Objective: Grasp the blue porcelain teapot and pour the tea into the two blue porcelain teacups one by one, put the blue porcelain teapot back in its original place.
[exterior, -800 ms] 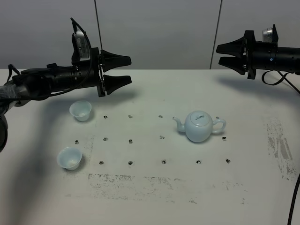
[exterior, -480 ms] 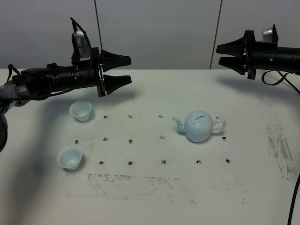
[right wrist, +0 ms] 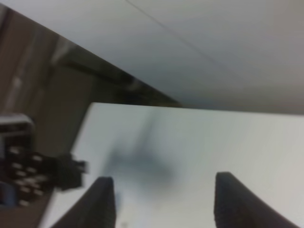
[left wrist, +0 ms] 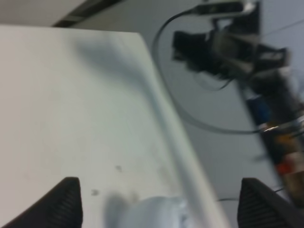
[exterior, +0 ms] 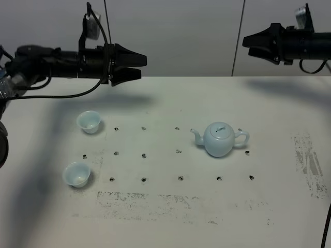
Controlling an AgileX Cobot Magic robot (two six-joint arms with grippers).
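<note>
- High view: sharp, with soft, even overhead light. The table point(exterior: 170, 217) is bright, no glare.
- Broad, soft arm shadows lie on the table's far left and far right. There are small tight shadows under the teapot point(exterior: 220, 139) and cups point(exterior: 89, 121).
- Faint highlights on the teapot glaze.
- Left wrist view: heavy blur. The left gripper point(left wrist: 159, 202) has dark, soft edges, and the pale blob between its fingers is unreadable.
- Right wrist view: blurred, dim and grey. The right gripper point(right wrist: 166, 199) is soft, with a diffuse shadow on the table.

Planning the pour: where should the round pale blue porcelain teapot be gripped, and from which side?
Likely best: grip the round pale blue porcelain teapot by its loop handle, coming from the right with the right gripper. The handle faces that arm; the spout points away.
</note>
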